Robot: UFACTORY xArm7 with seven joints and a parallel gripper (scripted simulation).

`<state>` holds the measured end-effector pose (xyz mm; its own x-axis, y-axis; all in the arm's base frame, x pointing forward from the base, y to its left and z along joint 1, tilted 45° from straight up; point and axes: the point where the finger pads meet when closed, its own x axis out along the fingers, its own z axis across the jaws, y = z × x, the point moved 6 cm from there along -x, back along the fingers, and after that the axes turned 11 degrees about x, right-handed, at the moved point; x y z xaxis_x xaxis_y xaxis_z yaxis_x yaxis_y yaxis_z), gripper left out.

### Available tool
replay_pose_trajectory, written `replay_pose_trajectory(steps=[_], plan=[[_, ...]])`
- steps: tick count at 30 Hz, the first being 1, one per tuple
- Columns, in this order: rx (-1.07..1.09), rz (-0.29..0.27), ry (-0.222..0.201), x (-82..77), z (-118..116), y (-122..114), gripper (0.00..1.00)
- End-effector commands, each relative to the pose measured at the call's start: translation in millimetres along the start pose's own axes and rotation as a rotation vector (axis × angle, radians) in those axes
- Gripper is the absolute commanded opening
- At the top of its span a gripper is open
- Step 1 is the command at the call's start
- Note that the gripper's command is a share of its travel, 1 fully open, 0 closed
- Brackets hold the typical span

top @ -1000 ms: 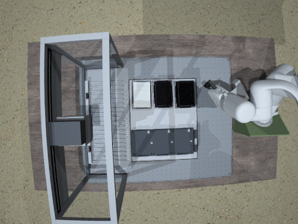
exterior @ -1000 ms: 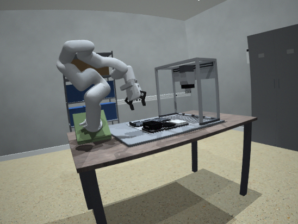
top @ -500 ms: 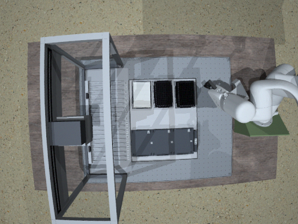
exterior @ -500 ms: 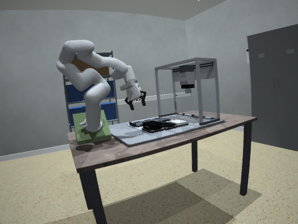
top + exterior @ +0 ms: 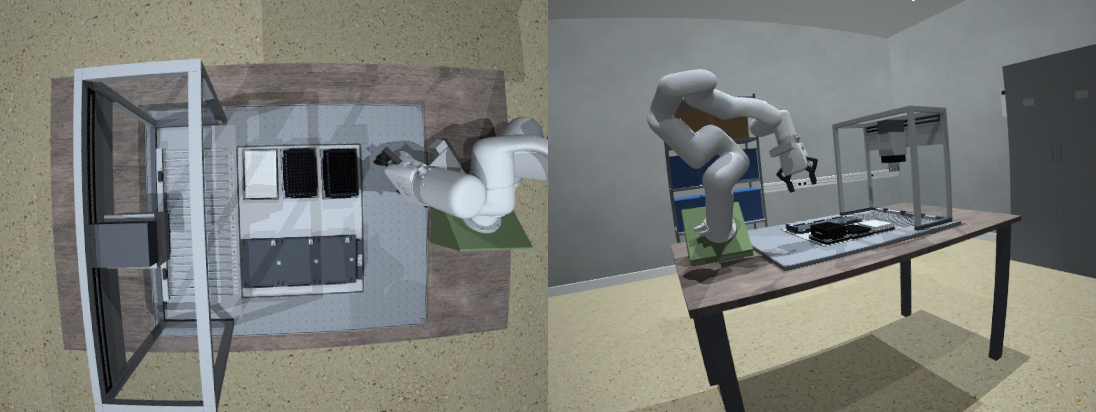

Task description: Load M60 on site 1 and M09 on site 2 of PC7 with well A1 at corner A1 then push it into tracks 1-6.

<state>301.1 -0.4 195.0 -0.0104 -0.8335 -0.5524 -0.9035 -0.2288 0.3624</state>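
Observation:
The dark grey carrier PC7 (image 5: pixel 301 261) lies on the pale apron (image 5: pixel 300 220) in front of the rails (image 5: pixel 200 225), all three sites empty, its handle end (image 5: pixel 359 260) toward the arm. It also shows in the side view (image 5: pixel 803 226). Three nests stand in a row beside it. The black deep-well block M09 (image 5: pixel 340 172) is nearest the arm, the black plate M06 (image 5: pixel 300 172) is in the middle, and the white plate M60 (image 5: pixel 260 173) is farthest. My gripper (image 5: pixel 384 157) (image 5: pixel 798 177) is open and empty. It hangs high above the deck, just on the arm side of M09.
The instrument's open metal frame (image 5: pixel 145 230) stands over the rails, with a dark head (image 5: pixel 125 245) hanging inside it. In the side view the frame (image 5: pixel 893 165) rises well above the deck. The arm's green base block (image 5: pixel 475 232) sits at the table's near end.

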Motion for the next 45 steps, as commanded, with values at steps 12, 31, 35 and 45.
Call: replay_pose_trajectory(steps=[12,31,35,45], plan=[[-0.119,-0.15,-0.08,-51.0,-20.9,-5.5,1.0],[-0.488,-0.274,-0.25,-46.8,-65.7,-26.0,1.0],[-0.545,-0.259,-0.262,-32.1,-66.7,-33.2,1.0],[-0.663,-0.208,-0.272,-3.1,-64.5,-46.2,1.0]])
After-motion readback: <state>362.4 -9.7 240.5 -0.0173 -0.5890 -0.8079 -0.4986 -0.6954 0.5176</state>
